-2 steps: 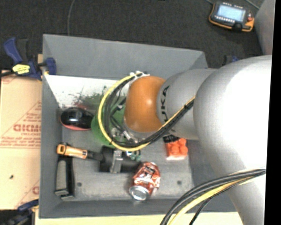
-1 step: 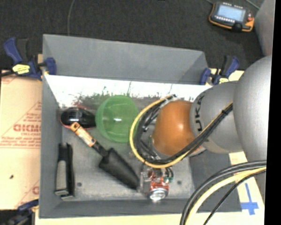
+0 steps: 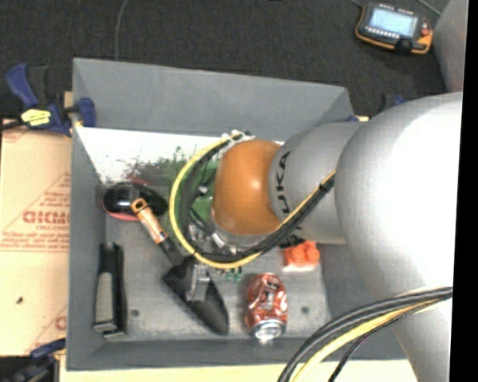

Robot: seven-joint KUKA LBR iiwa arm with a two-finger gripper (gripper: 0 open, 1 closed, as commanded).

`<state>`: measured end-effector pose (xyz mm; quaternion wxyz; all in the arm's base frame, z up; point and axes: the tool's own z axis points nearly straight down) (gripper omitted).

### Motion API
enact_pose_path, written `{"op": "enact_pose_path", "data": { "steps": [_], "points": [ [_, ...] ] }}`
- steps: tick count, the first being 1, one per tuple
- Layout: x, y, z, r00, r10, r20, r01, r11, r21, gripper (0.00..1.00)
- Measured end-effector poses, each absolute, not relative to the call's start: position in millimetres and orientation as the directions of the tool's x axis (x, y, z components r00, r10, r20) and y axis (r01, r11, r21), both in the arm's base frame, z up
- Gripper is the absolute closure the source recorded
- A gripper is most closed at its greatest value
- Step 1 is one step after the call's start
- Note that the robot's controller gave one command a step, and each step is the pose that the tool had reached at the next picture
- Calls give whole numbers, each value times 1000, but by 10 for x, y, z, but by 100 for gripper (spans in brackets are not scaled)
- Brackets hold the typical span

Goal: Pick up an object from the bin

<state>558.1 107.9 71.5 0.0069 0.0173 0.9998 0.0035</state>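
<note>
Just left of one crushed red can [image 3: 266, 306], the hand [image 3: 197, 283] hung over one black wedge [image 3: 210, 309]. Its grip was unreadable.

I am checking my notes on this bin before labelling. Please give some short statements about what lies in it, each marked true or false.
1. A crushed red can lies in the lower right part of the bin. True.
2. The long dark bar lies along the bin's right wall. False: it lies along the left wall.
3. An orange-handled tool lies next to a red and black thing at the upper left. True.
4. The small orange block sits on top of the can. False: it lies apart from the can, above it in the view, beside the arm.
</note>
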Motion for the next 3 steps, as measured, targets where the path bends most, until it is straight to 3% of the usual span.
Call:
{"op": "enact_pose_path", "data": {
  "steps": [1, 2, 3],
  "points": [
    [5344, 1108, 709, -982, 189, -13, 189, 982, -3, 0],
    [5600, 1062, 730, -999, 39, -21, 38, 999, 7, 100],
    [5600, 1062, 731, -999, 38, -21, 38, 999, 6, 100]
  ]
}}
